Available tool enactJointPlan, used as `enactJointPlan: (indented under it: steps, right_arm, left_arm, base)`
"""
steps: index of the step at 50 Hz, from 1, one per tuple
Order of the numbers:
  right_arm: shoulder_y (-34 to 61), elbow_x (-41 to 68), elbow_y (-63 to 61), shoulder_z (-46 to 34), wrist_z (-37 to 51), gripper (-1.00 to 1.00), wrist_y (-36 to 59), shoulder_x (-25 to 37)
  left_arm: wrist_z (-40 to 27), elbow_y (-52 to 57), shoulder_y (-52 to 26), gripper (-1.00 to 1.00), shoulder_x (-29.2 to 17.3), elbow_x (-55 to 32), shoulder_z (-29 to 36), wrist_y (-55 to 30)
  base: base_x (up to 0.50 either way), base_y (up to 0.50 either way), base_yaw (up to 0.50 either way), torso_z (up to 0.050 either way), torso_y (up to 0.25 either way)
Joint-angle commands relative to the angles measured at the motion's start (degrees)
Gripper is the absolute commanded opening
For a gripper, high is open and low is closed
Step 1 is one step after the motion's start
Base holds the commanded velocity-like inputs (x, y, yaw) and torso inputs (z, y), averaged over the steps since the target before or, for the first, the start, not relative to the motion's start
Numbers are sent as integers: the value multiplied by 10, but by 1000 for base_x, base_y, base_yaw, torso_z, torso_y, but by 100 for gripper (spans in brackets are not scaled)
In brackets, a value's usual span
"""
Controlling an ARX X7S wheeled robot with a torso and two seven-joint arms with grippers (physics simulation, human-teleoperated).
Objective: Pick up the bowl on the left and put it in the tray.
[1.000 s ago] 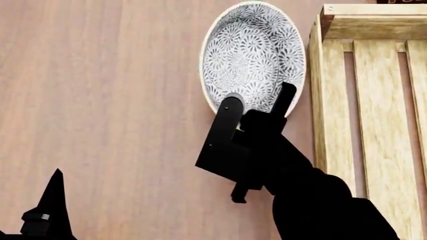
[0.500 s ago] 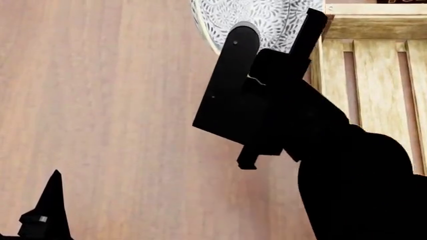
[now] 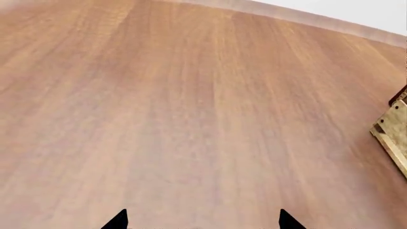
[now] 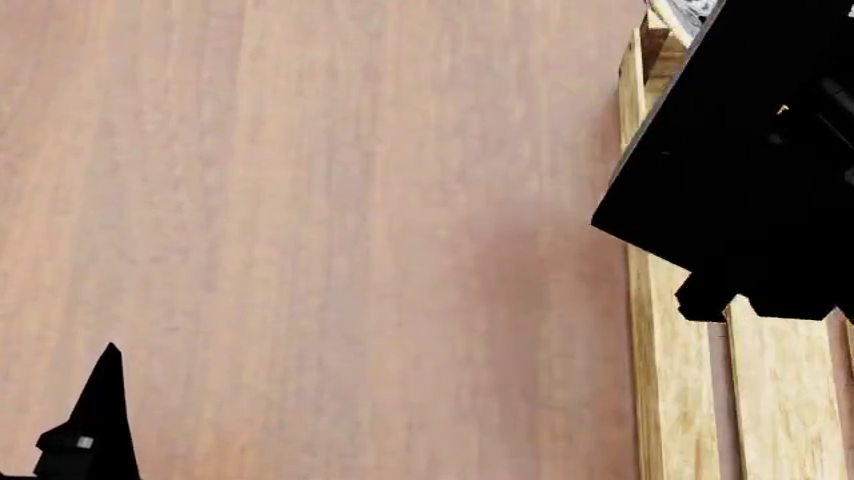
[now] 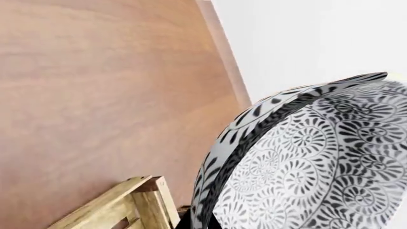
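The bowl, white with a grey floral pattern, fills much of the right wrist view and is tilted on edge. My right gripper is shut on its rim. In the head view only a sliver of the bowl shows at the top edge, behind my right arm, which hangs over the left side of the tray. The light-wood tray's corner lies just below the bowl. My left gripper is open over bare table, its fingertips wide apart.
The wooden table spreads to the left of the tray. Its far edge meets a white background. In the left wrist view a corner of the tray shows at one side.
My right arm has lifted the bowl off the table and carried it up and to the right, over the tray's left side. The left arm has not moved.
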Motion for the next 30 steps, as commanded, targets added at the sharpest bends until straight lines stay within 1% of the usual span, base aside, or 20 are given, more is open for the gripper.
enactJointPlan:
  steps: [1, 4, 10, 14, 19, 24, 30]
  right_arm:
    - [-91, -7, -40, 23, 35, -100, -30, 145]
    - [-129, -8, -44, 13, 62, -100, -42, 178]
    - [-172, -6, -32, -5, 96, -100, -57, 195]
    - [-200, -42, -1, -43, 109, -100, -65, 188]
    - [-214, -86, 27, -81, 100, -100, -70, 175]
    - [-222, -98, 45, -99, 90, -100, -73, 169]
    - [-239, -119, 92, -128, 96, -100, -81, 141]
  left_arm:
    - [8, -9, 5, 100, -3, 5, 2, 14]
    - [9, -4, 6, 100, -4, 5, 5, 13]
    - [17, -7, 11, 100, -6, 7, 10, 22]
    - [25, -9, 16, 100, -7, 5, 12, 28]
    - [29, -14, 16, 100, -6, 2, 14, 31]
    - [29, -15, 18, 100, -7, 1, 14, 33]
    - [29, -17, 20, 100, -7, 1, 14, 36]
  base:
    - [0, 0, 0, 0, 0]
    - [0, 0, 0, 0, 0]
    - [0, 0, 0, 0, 0]
    - [0, 0, 0, 0, 0]
    - [0, 0, 0, 0, 0]
    - [0, 0, 0, 0, 0]
    - [0, 0, 0, 0, 0]
